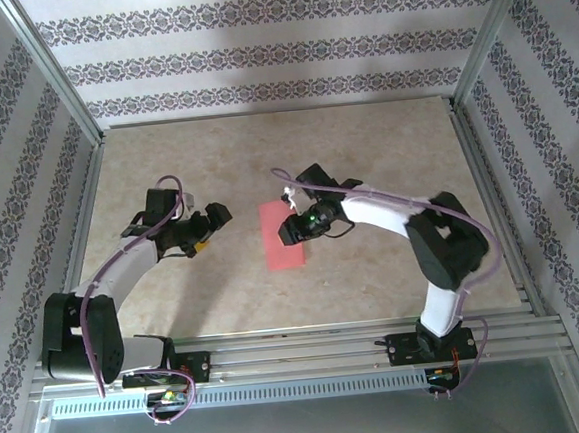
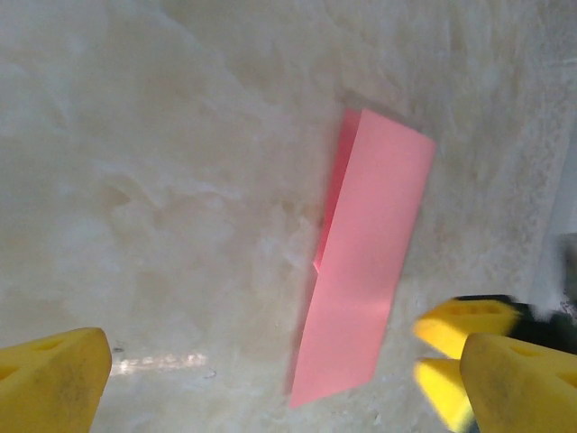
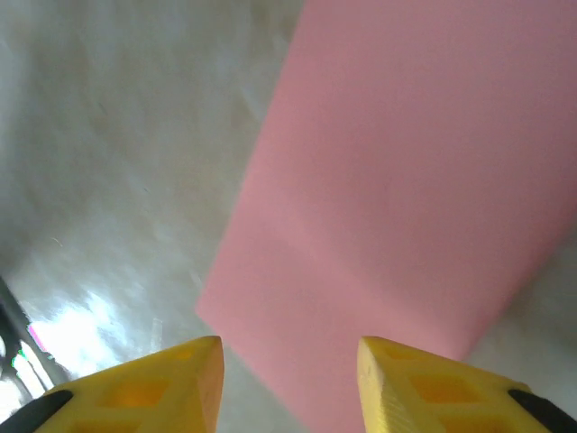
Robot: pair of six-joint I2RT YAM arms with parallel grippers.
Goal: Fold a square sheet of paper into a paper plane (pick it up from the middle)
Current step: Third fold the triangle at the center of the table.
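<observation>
The square sheet of paper (image 1: pixel 281 239) lies flat on the table, folded in half into a long salmon-pink rectangle. In the left wrist view the sheet of paper (image 2: pixel 365 262) shows a doubled edge along its left side. My left gripper (image 1: pixel 219 217) hovers just left of it, open wide, with nothing between its yellow fingers (image 2: pixel 54 379). My right gripper (image 1: pixel 292 228) hangs over the paper's right edge. It is open, its yellow fingertips (image 3: pixel 144 392) apart, with the paper (image 3: pixel 397 180) lying below and ahead of them. The right gripper (image 2: pixel 446 352) also shows blurred beside the paper's near end.
The beige marbled table (image 1: pixel 385 149) is bare around the paper. Patterned walls and aluminium posts (image 1: pixel 53 75) close in the back and sides. A metal rail (image 1: pixel 310 345) with both arm bases runs along the near edge.
</observation>
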